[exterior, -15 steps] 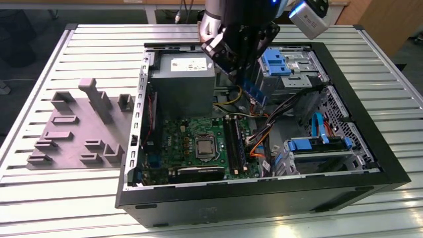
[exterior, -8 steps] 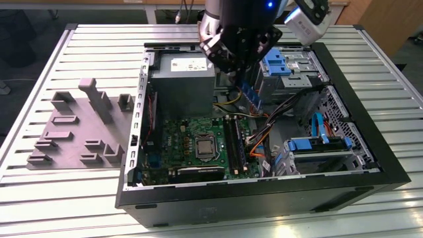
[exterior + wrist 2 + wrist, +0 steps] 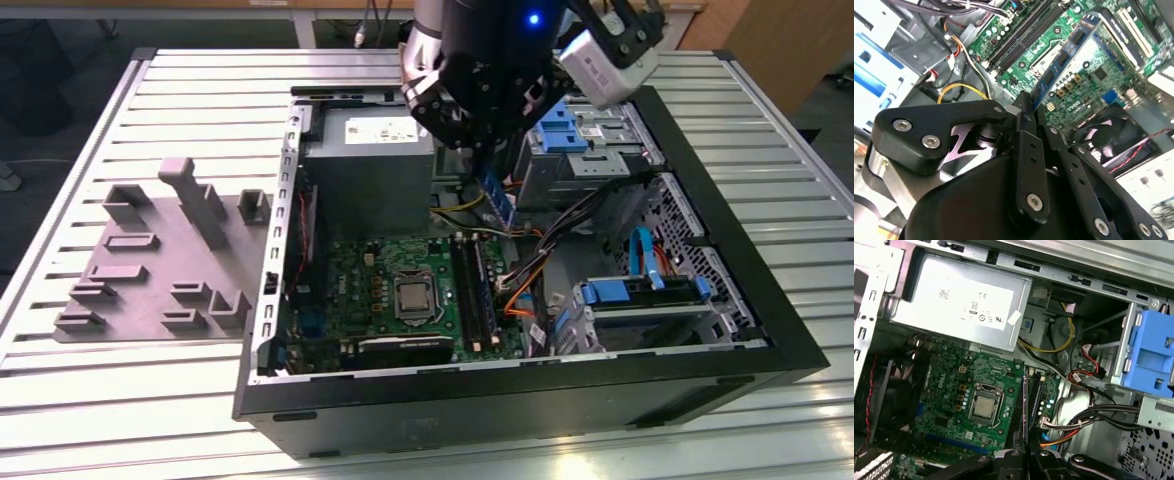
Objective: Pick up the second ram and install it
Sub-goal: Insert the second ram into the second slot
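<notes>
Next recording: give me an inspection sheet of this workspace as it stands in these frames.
Surface: slatted metal table, carrying an open computer case.
Job's things: second ram, held edge-on above the green motherboard.
Clutter: grey fixture tray at the exterior view's left of the case.
Grippers: gripper shut on the second ram.
Cables: yellow, orange and black wires beside the power supply.
Surroundings: wooden furniture and floor beyond the table.

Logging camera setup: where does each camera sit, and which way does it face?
Exterior view: off the arm, looking down on the open computer case; arm and gripper show.
First wrist view: on the arm, facing the motherboard; gripper shows.
Second wrist view: on the arm, looking along the gripper holding the second ram.
All share the motherboard.
</notes>
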Controlling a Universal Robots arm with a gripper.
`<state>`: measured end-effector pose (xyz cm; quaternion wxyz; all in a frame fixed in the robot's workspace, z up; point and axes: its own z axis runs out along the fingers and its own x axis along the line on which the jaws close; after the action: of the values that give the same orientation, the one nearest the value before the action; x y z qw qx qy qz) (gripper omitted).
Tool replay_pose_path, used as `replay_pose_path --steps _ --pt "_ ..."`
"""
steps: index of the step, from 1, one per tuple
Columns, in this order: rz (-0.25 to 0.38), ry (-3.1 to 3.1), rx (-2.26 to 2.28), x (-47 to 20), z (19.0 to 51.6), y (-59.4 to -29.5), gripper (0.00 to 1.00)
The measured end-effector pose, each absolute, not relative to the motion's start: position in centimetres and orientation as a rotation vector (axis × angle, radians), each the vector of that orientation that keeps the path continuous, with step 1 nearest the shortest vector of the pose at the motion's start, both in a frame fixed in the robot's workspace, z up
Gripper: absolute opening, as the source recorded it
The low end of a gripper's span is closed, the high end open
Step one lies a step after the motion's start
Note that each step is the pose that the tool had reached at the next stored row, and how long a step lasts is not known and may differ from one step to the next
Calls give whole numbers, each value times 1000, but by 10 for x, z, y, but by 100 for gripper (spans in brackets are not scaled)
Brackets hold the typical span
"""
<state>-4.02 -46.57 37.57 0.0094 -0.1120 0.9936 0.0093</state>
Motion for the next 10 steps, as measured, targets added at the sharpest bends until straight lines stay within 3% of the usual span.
replay_pose_path --steps 10 --pt "26 3120 -65 -40 370 -466 14"
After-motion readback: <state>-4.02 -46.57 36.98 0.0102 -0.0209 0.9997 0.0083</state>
